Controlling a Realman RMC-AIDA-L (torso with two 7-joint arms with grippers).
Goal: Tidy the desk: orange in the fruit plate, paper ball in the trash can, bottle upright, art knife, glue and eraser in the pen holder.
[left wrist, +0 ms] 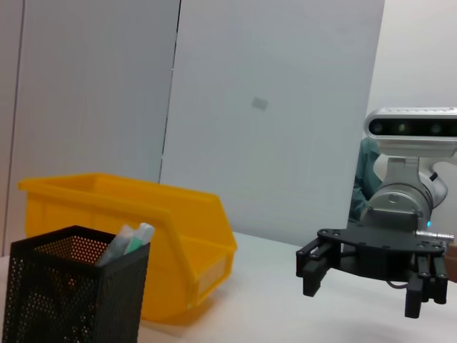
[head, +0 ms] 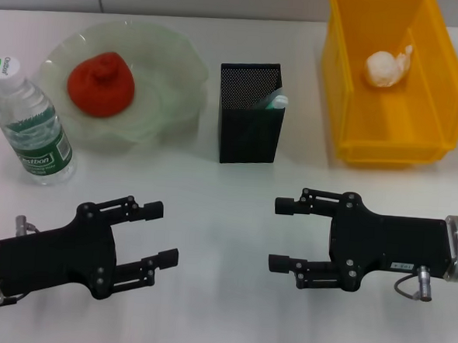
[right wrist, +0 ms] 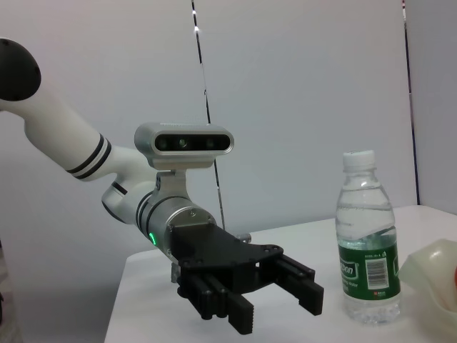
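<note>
The orange (head: pixel 102 84) lies in the pale-green fruit plate (head: pixel 168 47). Upright at the far left stands the bottle (head: pixel 33 124), also seen in the right wrist view (right wrist: pixel 365 243). The paper ball (head: pixel 387 67) rests inside the yellow trash can (head: pixel 350 93). Two slim items (left wrist: pixel 132 239) stick out of the black mesh pen holder (head: pixel 249 114); I cannot tell them apart, and the eraser is hidden. My left gripper (head: pixel 163 232) hovers open and empty near the front left. Opposite it, my right gripper (head: pixel 279 234) is open and empty at the front right.
The white table (head: pixel 212 194) runs to a grey wall behind. In the left wrist view the pen holder (left wrist: pixel 71 293) stands in front of the trash can (left wrist: pixel 178 243), with the right gripper (left wrist: pixel 364 286) beyond. The right wrist view shows the left gripper (right wrist: pixel 275 306).
</note>
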